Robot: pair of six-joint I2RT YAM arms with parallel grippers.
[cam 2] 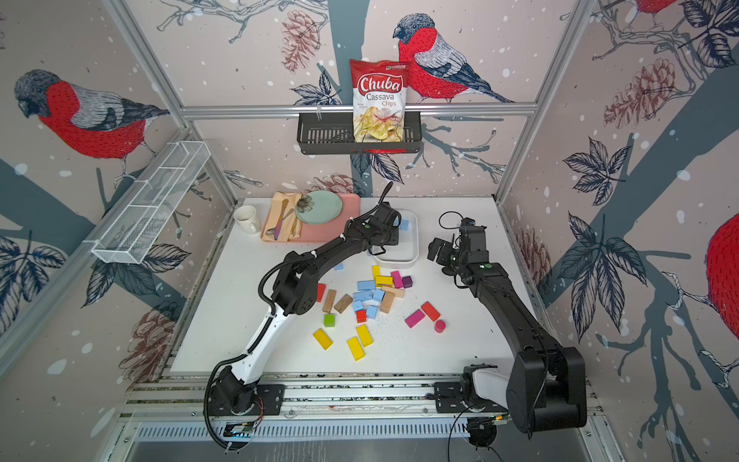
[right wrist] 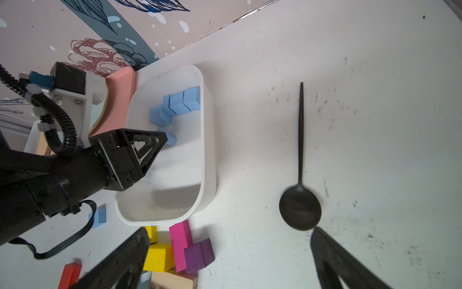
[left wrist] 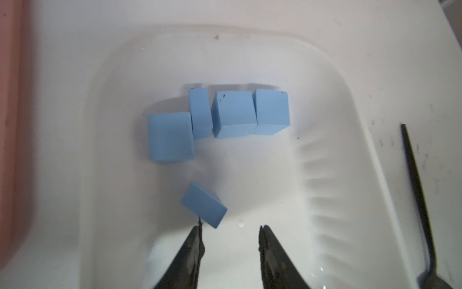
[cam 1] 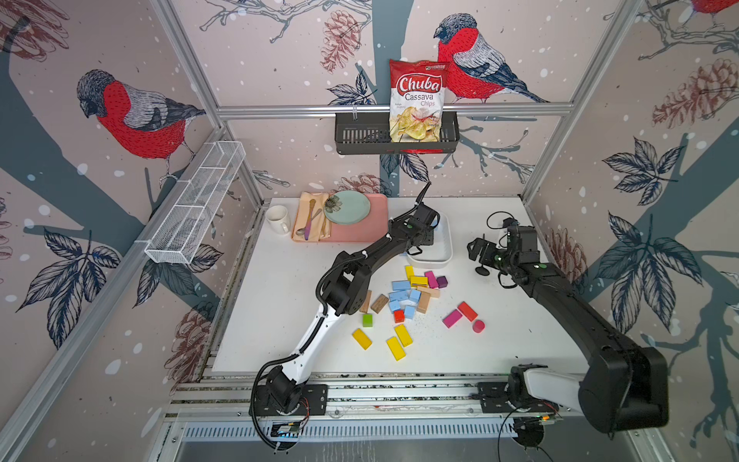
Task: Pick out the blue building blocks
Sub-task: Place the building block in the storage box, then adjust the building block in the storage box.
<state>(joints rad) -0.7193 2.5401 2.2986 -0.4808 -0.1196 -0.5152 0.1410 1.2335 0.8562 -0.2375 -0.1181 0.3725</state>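
Left wrist view: five blue building blocks (left wrist: 235, 113) in the white bin (left wrist: 332, 155). Four are bunched at its back end. The fifth block (left wrist: 203, 205) is tilted, its corner at one tip of the left jaws, which are partly apart and clamp nothing. In both top views the left arm (cam 1: 384, 246) hides most of these. More blue blocks (cam 1: 401, 285) lie at the tabletop centre. The right jaws are wide apart and empty, over the black spoon (right wrist: 300, 207).

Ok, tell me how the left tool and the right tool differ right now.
The left tool hangs over the tub of blue blocks; the right tool hangs over the table by a black spoon. The left tool's jaws stand partly apart; the right tool's gape much wider. Both are black and grip nothing.
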